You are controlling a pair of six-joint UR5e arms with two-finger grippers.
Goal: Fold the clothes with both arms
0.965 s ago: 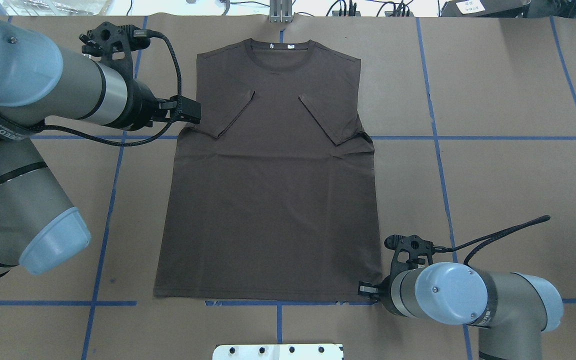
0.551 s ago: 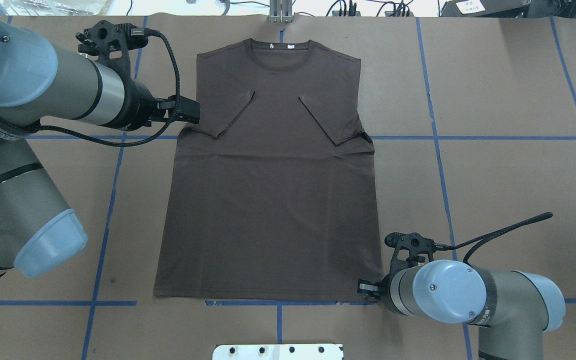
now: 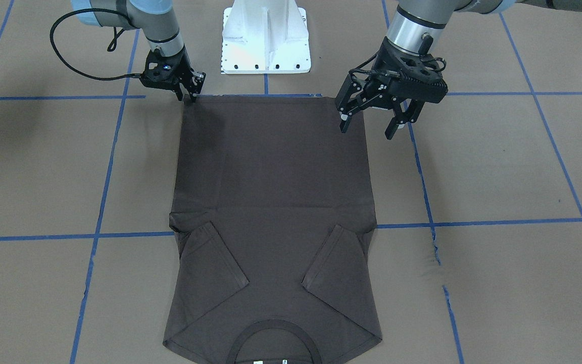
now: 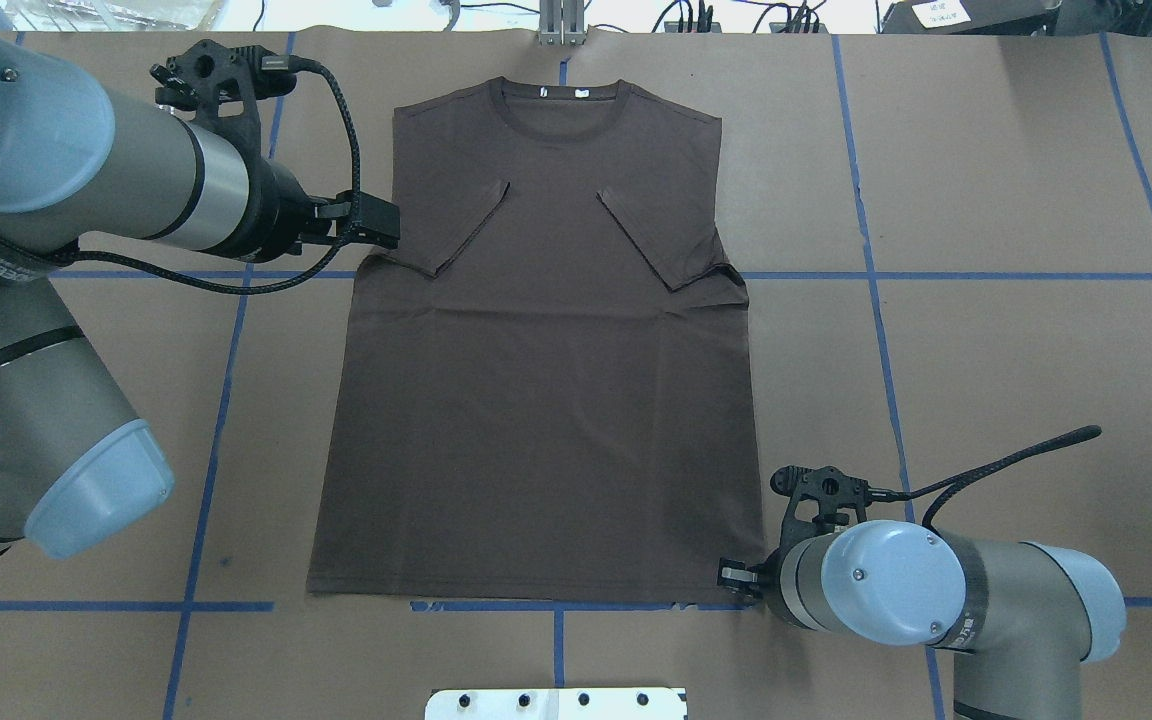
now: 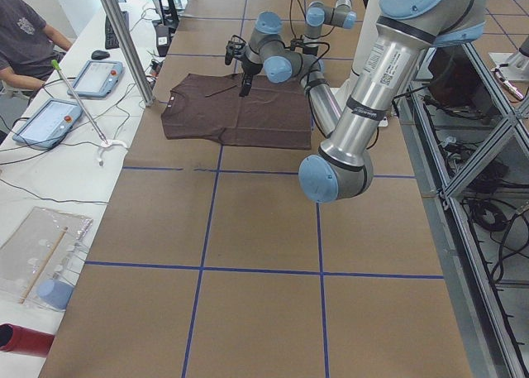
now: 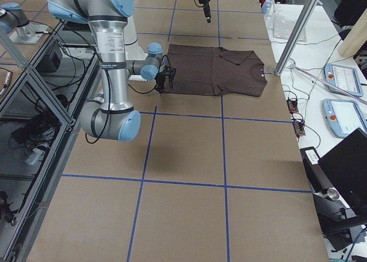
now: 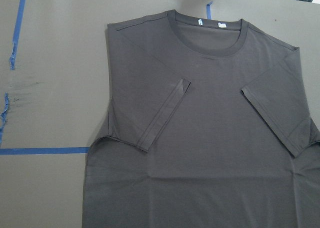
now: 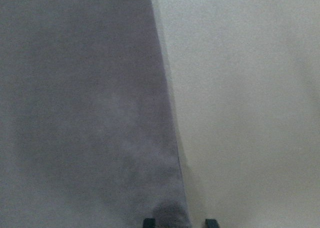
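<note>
The clothes are one dark brown T-shirt (image 4: 536, 400) lying flat on the brown table, collar (image 4: 561, 100) at the far side and both sleeves folded in over the chest. My left gripper (image 3: 368, 127) hangs open high above the shirt's left edge (image 4: 378, 222). Its wrist view looks down on the shirt's upper half (image 7: 210, 138) and shows no fingers. My right gripper (image 3: 192, 93) is low at the hem's right corner (image 4: 731, 577). It is open, and the shirt's side edge (image 8: 170, 113) runs between its two fingertips (image 8: 149, 222).
Blue tape lines cross the table paper. The white base pedestal (image 3: 265, 40) stands just on the near side of the hem. A person (image 5: 25, 39) sits at a side table with tablets, and a metal post (image 5: 124, 39) rises beyond the collar.
The left arm's upper joints have shifted slightly left. Both grippers stay almost where they were, and the shirt has not moved.
</note>
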